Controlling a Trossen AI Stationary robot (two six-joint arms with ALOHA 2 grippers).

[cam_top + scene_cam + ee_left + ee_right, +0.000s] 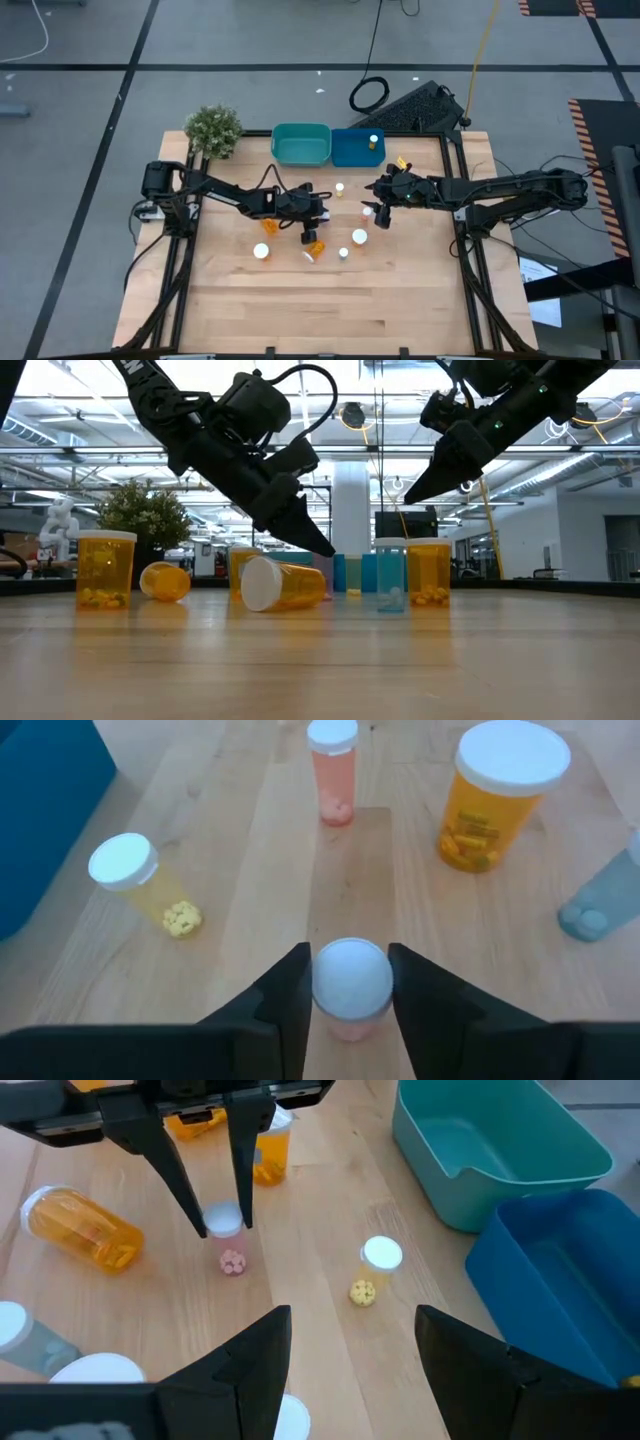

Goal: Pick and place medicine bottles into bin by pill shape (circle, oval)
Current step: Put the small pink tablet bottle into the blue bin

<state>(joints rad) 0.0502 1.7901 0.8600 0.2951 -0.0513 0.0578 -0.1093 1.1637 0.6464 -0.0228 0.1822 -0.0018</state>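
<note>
Two arms are working over the wooden table (330,300). The left gripper (350,982) is reaching in from the left toward the table's middle, and its fingers (285,995) are sitting either side of a slim pink-pill bottle (350,985) with a white cap, touching or nearly touching its sides; I cannot tell for certain that they are clamping it. The right wrist view is showing the same bottle (226,1230) standing upright on the wood between those fingers.

The right gripper (350,1342) is hanging above the table's right half, fingers spread apart and holding nothing.

Around the middle, other medicine bottles are standing or lying. A wide orange bottle (283,584) is lying on its side, cap toward the near edge. A second orange bottle (165,581) is lying farther left. A wide orange bottle (105,568) with yellow pills is standing upright at the left. A pale blue bottle (391,574) is standing right of centre, just beside another orange one (429,572). A slim bottle of yellow pills (378,1264) is standing apart, nearer the bins.

At the far edge, a teal bin (301,144) is sitting touching a blue bin (350,150); one bottle (373,141) is showing inside the blue one. A small potted plant (213,130) is standing left of the teal bin.
</note>
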